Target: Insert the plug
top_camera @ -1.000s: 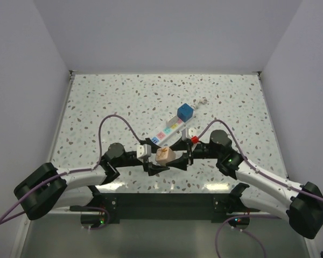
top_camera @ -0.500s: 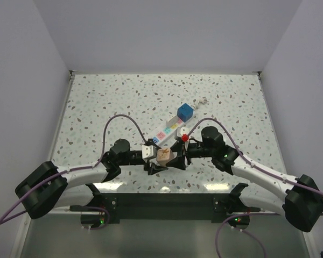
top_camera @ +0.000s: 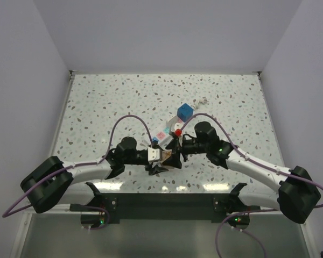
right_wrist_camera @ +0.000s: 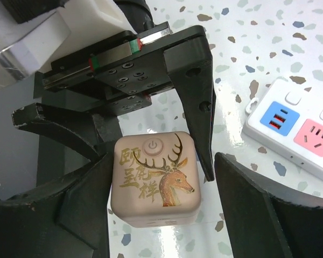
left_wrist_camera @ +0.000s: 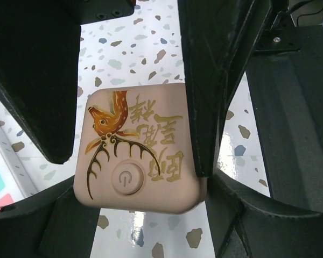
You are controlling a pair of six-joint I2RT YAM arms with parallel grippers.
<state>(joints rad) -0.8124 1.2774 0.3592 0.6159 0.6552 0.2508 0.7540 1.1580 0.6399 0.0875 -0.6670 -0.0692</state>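
The plug (top_camera: 166,156) is a pink cube with a gold deer and a power button. It hangs just above the table near the white power strip (top_camera: 168,130). My left gripper (top_camera: 157,160) is shut on it, a finger pressed on each side; the plug fills the left wrist view (left_wrist_camera: 137,150). My right gripper (top_camera: 175,152) faces it from the other side, open and straddling the plug (right_wrist_camera: 153,183). One of its fingers (right_wrist_camera: 89,207) touches the cube and the other (right_wrist_camera: 247,209) stands apart. The strip's coloured sockets show in the right wrist view (right_wrist_camera: 299,123).
A blue cube adapter (top_camera: 185,112) sits plugged into the far end of the strip. The strip's short cord end (top_camera: 203,100) lies beyond it. Purple cables arch over both arms. The two grippers are nearly touching over the speckled tabletop (top_camera: 107,102).
Both arms have moved down and closer together. The plug has gone with them, and the right gripper's fingers now straddle it.
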